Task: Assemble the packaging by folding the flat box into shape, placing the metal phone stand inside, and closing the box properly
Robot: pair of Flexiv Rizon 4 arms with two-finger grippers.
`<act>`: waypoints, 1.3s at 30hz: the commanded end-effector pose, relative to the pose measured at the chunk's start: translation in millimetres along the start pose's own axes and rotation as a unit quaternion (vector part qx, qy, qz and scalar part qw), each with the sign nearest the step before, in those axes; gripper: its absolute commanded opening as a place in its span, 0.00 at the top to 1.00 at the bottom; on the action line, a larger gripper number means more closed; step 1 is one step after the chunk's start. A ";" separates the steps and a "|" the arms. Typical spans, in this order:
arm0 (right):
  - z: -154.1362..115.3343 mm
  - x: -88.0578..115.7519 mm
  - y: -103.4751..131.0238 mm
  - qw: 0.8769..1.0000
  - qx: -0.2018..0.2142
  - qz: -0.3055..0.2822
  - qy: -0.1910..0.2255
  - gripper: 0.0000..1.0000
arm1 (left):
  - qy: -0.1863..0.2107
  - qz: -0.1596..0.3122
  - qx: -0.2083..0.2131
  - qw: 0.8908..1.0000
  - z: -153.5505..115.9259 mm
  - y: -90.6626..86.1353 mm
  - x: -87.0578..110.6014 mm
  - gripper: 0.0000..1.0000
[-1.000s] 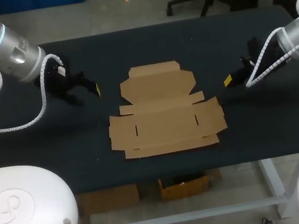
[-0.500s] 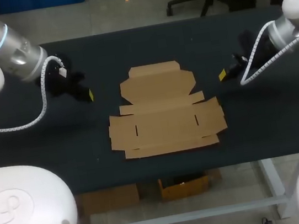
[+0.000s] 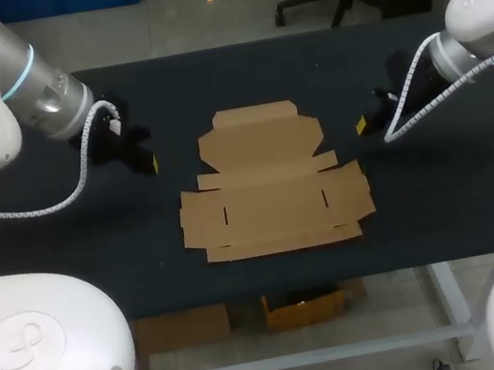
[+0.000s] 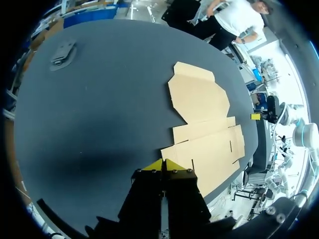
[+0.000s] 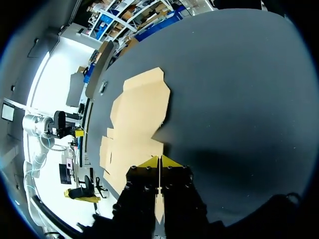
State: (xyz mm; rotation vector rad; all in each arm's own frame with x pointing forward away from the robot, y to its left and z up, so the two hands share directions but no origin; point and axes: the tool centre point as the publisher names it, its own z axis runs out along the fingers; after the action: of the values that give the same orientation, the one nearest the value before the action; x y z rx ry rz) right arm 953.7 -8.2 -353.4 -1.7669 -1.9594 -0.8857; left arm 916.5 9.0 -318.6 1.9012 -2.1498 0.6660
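Note:
The flat brown cardboard box (image 3: 270, 182) lies unfolded in the middle of the dark table (image 3: 443, 203). My left gripper (image 3: 152, 164) hovers just left of the box's far flap, shut on nothing. My right gripper (image 3: 361, 125) hangs just right of that flap, also shut and empty. In the left wrist view the yellow tips (image 4: 163, 164) meet over the box's near edge (image 4: 204, 124). A small grey metal piece (image 4: 64, 52), likely the phone stand, lies far off beside the gripper. I cannot make it out in the head view. The right wrist view shows closed tips (image 5: 159, 160) above the box (image 5: 137, 124).
Bare dark tabletop surrounds the box on every side. A white cable (image 3: 81, 185) loops from my left arm over the table. Another white cable (image 3: 411, 107) hangs from my right arm. My right gripper's yellow tip (image 4: 255, 116) shows beyond the box in the left wrist view.
My left gripper has closed from open and shifted slightly toward the front. My right gripper, shut throughout, has moved a little left and toward the table's far side.

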 end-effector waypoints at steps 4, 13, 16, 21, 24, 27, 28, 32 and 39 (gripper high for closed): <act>2.4 -0.8 4.3 1.000 0.004 0.000 -0.002 1.00 | -0.002 0.000 -0.002 1.000 1.4 -1.7 0.5 1.00; 2.4 -0.8 4.3 1.000 0.004 0.000 -0.002 1.00 | -0.002 0.000 -0.002 1.000 1.4 -1.7 0.5 1.00; 5.1 -0.6 3.0 1.000 0.007 0.009 -0.008 1.00 | 0.000 0.003 -0.001 1.000 3.8 -2.0 0.7 1.00; 13.3 0.2 -0.8 0.998 0.011 0.048 -0.036 1.00 | -0.014 0.019 0.018 1.000 15.0 0.1 3.1 1.00; 16.0 -0.3 -3.2 0.997 0.005 0.063 -0.040 1.00 | -0.025 0.028 0.027 0.999 21.5 -1.2 3.5 1.00; 19.1 -1.4 -4.8 0.997 0.002 0.070 -0.035 1.00 | -0.034 0.035 0.039 0.998 27.5 -2.4 3.1 1.00; 20.2 -1.8 -5.3 0.997 0.001 0.073 -0.035 1.00 | -0.033 0.039 0.038 0.998 29.5 -3.4 2.7 1.00; 23.7 -3.2 -8.4 0.996 0.000 0.082 -0.032 1.00 | -0.034 0.041 0.033 0.998 35.6 -7.8 0.9 1.00; 28.2 -8.6 -12.9 0.994 -0.002 0.103 -0.029 1.00 | -0.034 0.038 0.018 0.999 47.0 -15.1 -2.5 1.00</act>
State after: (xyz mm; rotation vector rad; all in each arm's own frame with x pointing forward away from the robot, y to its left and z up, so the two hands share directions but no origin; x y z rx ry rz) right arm 946.1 4.2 -379.0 -1.9780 -1.7775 -0.7718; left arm 928.8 -7.1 -352.9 1.9004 -2.2760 0.6886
